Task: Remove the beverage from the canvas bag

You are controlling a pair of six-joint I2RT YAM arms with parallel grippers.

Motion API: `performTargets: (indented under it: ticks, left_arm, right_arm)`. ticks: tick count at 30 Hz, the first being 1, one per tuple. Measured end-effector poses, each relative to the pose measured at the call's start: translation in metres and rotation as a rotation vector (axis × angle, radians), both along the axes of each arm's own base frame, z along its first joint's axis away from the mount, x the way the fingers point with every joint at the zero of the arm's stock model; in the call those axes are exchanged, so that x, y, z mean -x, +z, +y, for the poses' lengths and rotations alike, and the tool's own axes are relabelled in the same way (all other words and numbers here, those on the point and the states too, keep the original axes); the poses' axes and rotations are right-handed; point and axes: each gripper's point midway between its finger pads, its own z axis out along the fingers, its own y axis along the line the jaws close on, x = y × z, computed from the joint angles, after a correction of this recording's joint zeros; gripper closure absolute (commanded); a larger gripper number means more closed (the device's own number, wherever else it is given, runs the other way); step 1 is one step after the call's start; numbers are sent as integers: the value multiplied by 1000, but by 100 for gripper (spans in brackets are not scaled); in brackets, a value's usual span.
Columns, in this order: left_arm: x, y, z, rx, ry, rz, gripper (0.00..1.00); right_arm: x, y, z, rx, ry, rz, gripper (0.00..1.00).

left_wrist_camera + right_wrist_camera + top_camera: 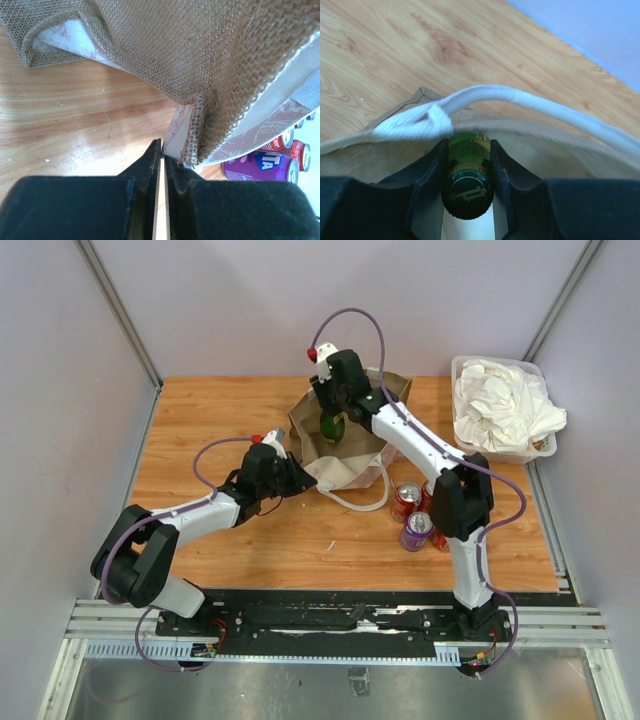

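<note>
On the wooden table (200, 420), the canvas bag (345, 458) stands open, its lower edge pinched tight in the left gripper (162, 150). The right gripper (468, 150) clamps the neck of the green bottle (331, 427), gripped but not yet out of the bag. The lift clear appears to be what is left.

The only lettering that can be read is in the left wrist view, at the lower right of the frame. White capitals "NTA" stand on a blue patch on the side of the purple can (260, 167), and the rest of the word cannot be seen. The red cans (296, 146) beside it carry white marks too small to read. The pale panel of the canvas bag (210, 60) bears a reddish printed pattern without legible letters. In the right wrist view, the green bottle (468, 150) has a yellow neck label and an embossed mark on its cap (468, 194), both illegible.
</note>
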Motion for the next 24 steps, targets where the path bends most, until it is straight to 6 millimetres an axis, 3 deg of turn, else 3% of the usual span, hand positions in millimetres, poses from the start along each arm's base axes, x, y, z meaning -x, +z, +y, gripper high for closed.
performTargets:
  ticks: [2,6,10,13,15,17,20,24]
  left_arm:
    - [-1,1,0,2,0,-3,90]
    - [-2,4,-1,2,1,-5,90]
    - [-2,9,2,-1,11,-11,89]
    - [-5,15,4,0,24,-21,88]
    - [-8,19,6,3,33,-29,86]
    - [-9,23,8,5,42,-35,84]
    - [-11,27,11,6,54,-45,82]
    - [-11,33,14,10,65,-59,78]
  right_arm:
    - [7,25,-3,-4,12,-37,99]
    - [34,100,-11,-46,30,-151,99]
    - [90,177,-25,-103,47,-288,99]
    - [140,210,-43,-138,55,-356,99]
    - [169,216,-54,-152,65,-373,99]
    - [195,210,-67,-153,71,-367,99]
    - [224,184,-84,-128,75,-318,99]
    - [246,144,-104,-43,60,-241,99]
